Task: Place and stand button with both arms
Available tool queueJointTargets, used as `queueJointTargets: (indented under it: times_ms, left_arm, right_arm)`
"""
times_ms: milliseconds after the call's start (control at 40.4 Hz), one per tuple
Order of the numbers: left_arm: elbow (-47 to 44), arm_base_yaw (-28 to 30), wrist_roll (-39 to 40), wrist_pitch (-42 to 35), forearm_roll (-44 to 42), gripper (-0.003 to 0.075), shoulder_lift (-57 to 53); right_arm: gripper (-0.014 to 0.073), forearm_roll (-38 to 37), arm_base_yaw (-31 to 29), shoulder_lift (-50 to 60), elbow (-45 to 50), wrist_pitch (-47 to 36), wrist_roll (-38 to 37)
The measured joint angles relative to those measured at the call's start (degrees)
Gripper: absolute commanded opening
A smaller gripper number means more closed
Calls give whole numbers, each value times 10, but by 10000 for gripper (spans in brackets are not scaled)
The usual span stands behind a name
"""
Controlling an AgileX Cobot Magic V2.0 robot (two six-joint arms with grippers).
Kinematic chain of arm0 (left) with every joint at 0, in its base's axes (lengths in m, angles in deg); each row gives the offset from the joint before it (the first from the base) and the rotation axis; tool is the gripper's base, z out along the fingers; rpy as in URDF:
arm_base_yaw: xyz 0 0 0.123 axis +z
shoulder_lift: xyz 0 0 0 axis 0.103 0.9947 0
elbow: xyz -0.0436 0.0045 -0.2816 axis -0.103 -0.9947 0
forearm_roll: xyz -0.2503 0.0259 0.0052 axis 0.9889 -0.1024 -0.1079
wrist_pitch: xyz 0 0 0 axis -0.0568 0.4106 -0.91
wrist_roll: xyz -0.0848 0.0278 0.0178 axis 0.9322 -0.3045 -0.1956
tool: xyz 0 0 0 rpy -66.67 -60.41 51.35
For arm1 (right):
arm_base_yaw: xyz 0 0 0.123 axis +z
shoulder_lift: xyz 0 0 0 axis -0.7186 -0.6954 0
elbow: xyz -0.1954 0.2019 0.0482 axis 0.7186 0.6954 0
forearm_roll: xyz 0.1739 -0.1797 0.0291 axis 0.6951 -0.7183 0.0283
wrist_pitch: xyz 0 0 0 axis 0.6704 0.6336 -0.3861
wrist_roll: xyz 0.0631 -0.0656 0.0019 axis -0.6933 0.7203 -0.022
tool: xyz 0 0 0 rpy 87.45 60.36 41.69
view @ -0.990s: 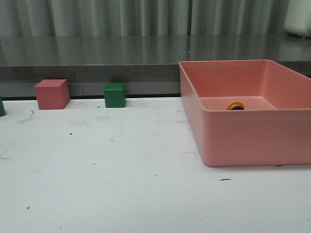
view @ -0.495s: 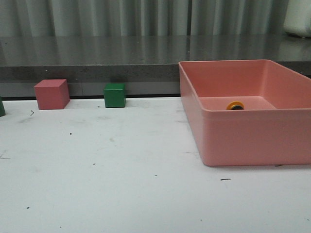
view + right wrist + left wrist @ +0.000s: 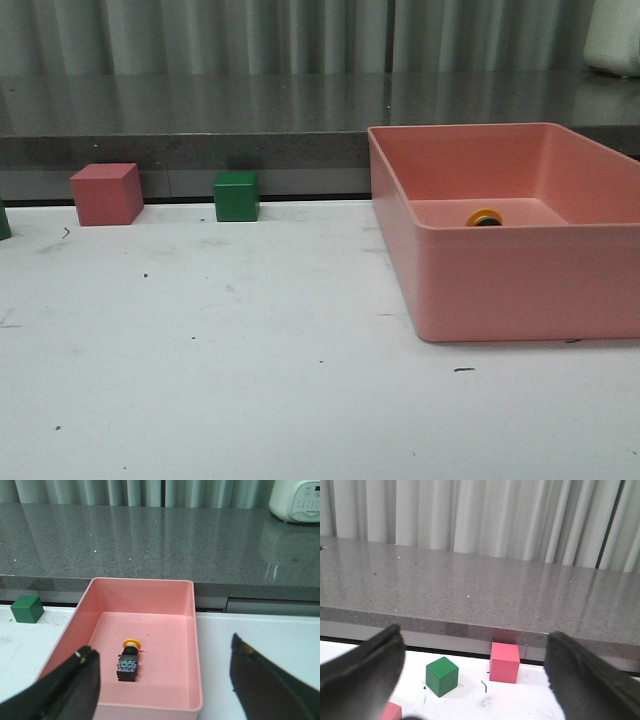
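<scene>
Right wrist view first: we see the right gripper (image 3: 160, 690) with its two dark fingers (image 3: 70, 690) spread wide apart and nothing between them. It hangs above the table, not touching anything. Past the fingers sits a pink bin (image 3: 197, 630). Inside it lies the button (image 3: 128, 659), tipped over on its side on the bin floor. Its yellow cap points toward the far wall of the bin, and its black body with the bluish base points back toward the fingers. The button touches no wall. A green cube (image 3: 27, 608) sits on the white table (image 3: 260, 640), well apart from the bin, close to the gray counter (image 3: 150, 540).

In the left wrist view, we see the left gripper (image 3: 475, 680) wide open too, holding nothing. Beyond its fingers sit a green cube and a pink cube (image 3: 504, 661), near each other but not touching. A bit of something pink shows by one finger, but it is too cut off for us to tell what it is.

In the front view, we see no arms. Only the yellow cap of the button peeks over the bin's front wall, and the two cubes rest by the back edge of the table.
</scene>
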Motion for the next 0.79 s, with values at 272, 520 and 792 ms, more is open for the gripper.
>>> queueJointTargets:
  times_ms: [272, 520, 792]
  left_arm:
    - [0, 0, 0, 0, 0, 617, 0]
    - [0, 0, 0, 0, 0, 561, 0]
    - [0, 0, 0, 0, -1, 542, 0]
  right_arm:
    - [654, 69, 0, -137, -31, -40, 0]
    - [654, 91, 51, -368, -144, -24, 0]
    - [654, 94, 76, -574, -308, 80, 0]
